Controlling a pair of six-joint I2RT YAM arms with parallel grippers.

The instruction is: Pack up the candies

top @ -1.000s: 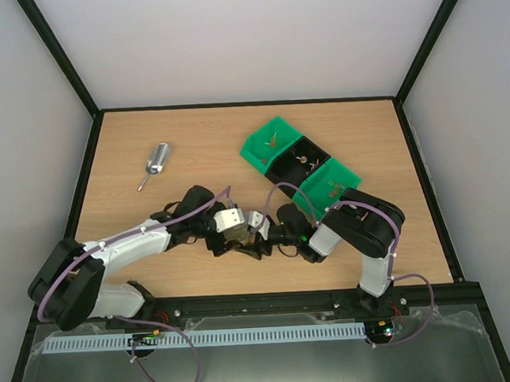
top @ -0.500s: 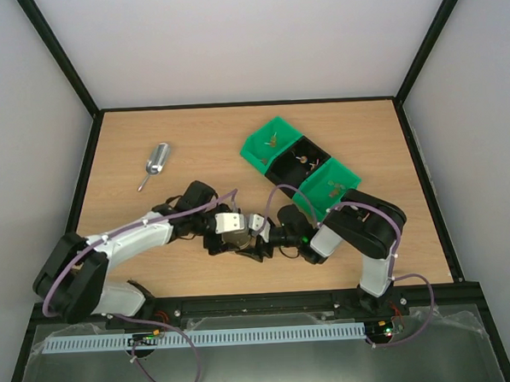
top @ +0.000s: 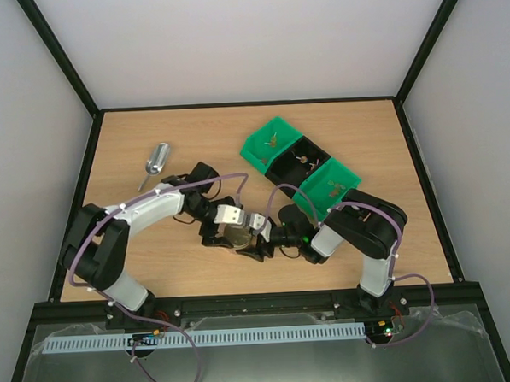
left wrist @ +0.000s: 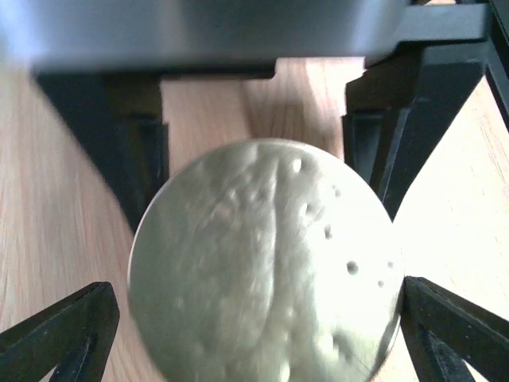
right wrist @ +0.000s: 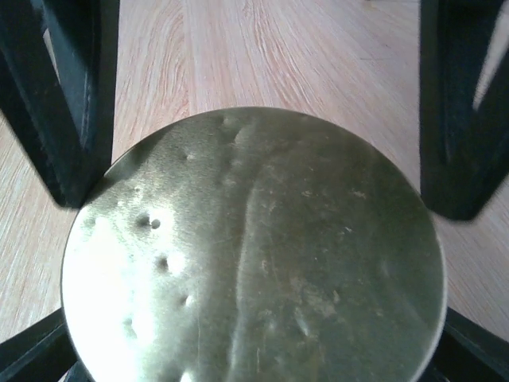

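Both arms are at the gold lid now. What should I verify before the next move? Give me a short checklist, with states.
1. Lid centred between the left fingers: ok.
2. Left fingers pressing on the lid: cannot tell.
3. Right fingers gripping below the lid: cannot tell, mostly hidden.
4. Scoop away from the lid: ok.
5. Candies in the bins: ok.

A round, brassy, dimpled disc is seen on the pale wooden table. It is flanked low down by the left gripper; two more black fingers are set beyond it, under a blurred grey body.
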